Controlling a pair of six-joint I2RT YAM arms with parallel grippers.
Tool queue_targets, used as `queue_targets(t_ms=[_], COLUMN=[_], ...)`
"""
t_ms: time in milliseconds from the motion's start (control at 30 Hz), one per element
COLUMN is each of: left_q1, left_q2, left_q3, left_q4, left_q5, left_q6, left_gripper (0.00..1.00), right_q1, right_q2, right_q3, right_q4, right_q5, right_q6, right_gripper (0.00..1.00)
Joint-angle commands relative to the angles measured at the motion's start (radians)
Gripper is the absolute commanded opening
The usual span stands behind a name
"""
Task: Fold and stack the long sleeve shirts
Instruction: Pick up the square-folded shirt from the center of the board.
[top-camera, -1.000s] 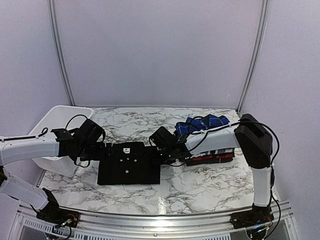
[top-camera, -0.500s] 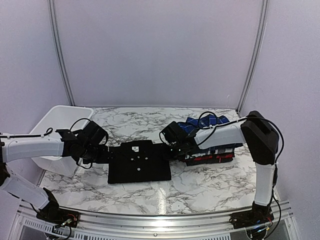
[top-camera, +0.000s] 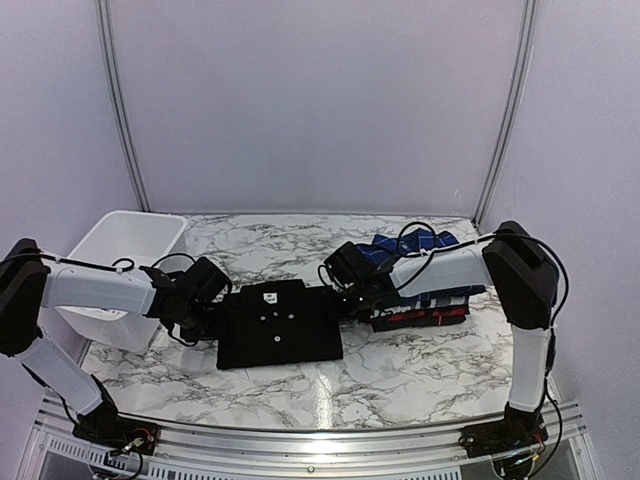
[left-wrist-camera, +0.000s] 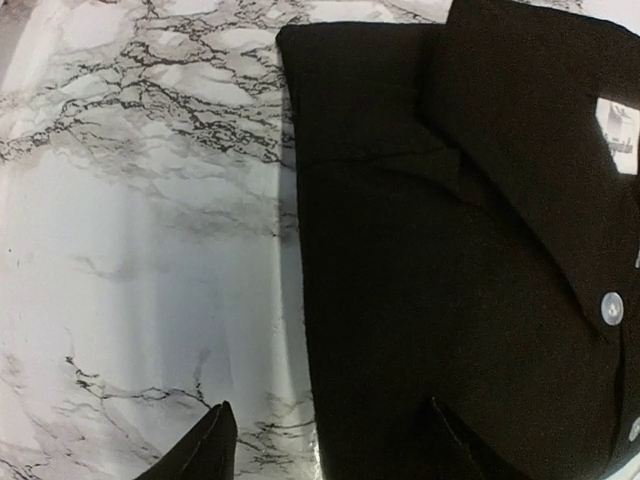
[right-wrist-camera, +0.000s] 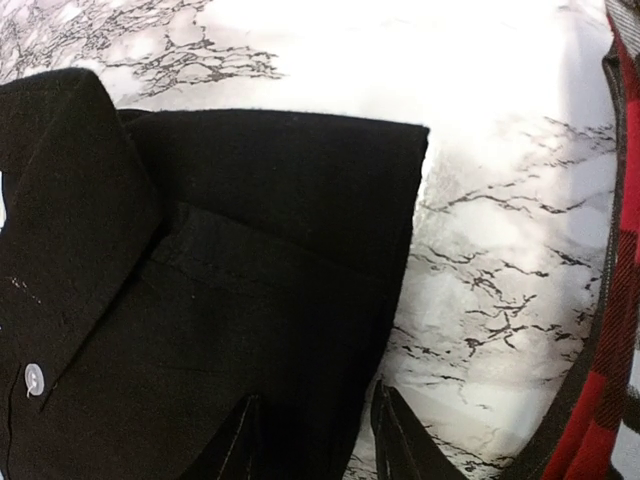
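Note:
A black long sleeve shirt lies folded flat on the marble table, collar and buttons up. My left gripper is at its left edge. In the left wrist view that gripper is open, one finger on bare marble and the other over the black shirt. My right gripper is at the shirt's right edge. In the right wrist view it is open, straddling the edge of the black cloth. A stack of folded plaid shirts sits to the right, with a blue plaid one on top.
A white plastic basket stands at the table's left rear, behind my left arm. The red plaid edge of the stack lies close to the right of my right gripper. Bare marble stretches behind and in front of the black shirt.
The black shirt has slid to the right, towards the plaid stack. My left gripper followed to its left edge and narrowed somewhat. My right gripper closed, then came open again.

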Motion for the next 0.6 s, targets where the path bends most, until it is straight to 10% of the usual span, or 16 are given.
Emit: queue_targets(t_ms=[0,567], left_q1=[0.004,-0.061], left_q2=[0.054,0.223], left_q3=[-0.012,0.057], left_q4=[0.057,0.068], left_q5=[0.002,-0.038], left_q6=[-0.023,-0.064], left_gripper=[0.63,0.42], right_q1=[-0.003,0.05], right_q2=[-0.013,0.066], right_q3=[-0.008,0.044], right_q4=[-0.038,-0.065], right_q5=[-0.026,-0.029], right_q6=[-0.008,0.008], right_gripper=[0.38,0.27])
